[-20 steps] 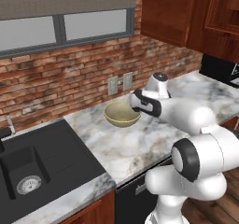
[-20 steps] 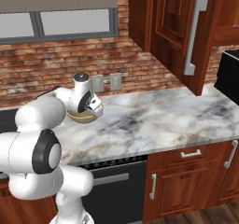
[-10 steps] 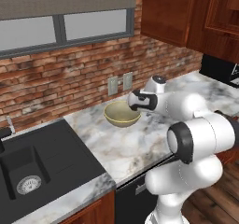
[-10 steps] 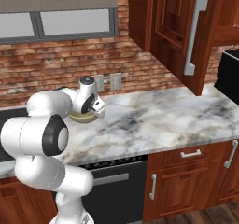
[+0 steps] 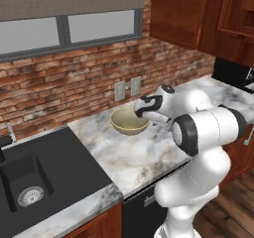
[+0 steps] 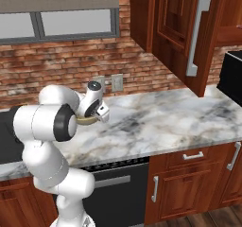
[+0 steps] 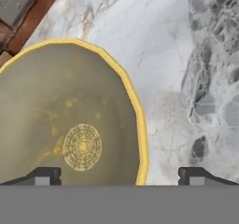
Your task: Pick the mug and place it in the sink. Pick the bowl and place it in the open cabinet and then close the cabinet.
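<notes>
Two finger tips: the gripper (image 7: 119,177) is held spread wide with nothing between its tips; one tip (image 7: 41,176) is seen over the inside of the bowl (image 7: 70,125), the other over bare marble, so the yellow rim is straddled.
Bowl position: the bowl (image 5: 130,121) is set upright on the marble counter (image 5: 149,152), near the brick wall below the wall outlets (image 5: 128,87), with the gripper (image 5: 140,110) at its right rim.
Bowl edges: the rim on the wall side and the sink side is left uncovered; open marble is seen in front of the bowl toward the counter's front edge.
Sink: the sink (image 5: 34,172) is set into the counter well apart to the left of the bowl, its drain visible.
Cabinet: the cabinet (image 6: 179,32) is mounted above the counter's right part, one door swung outward with its bar handle (image 6: 196,37) facing the room.
Room to move: a wide bare stretch of counter (image 6: 165,122) is left between the bowl (image 6: 86,120) and the cabinet.
Change: the hand has been brought lower and closer onto the bowl's rim than a second ago; the bowl is unmoved.
</notes>
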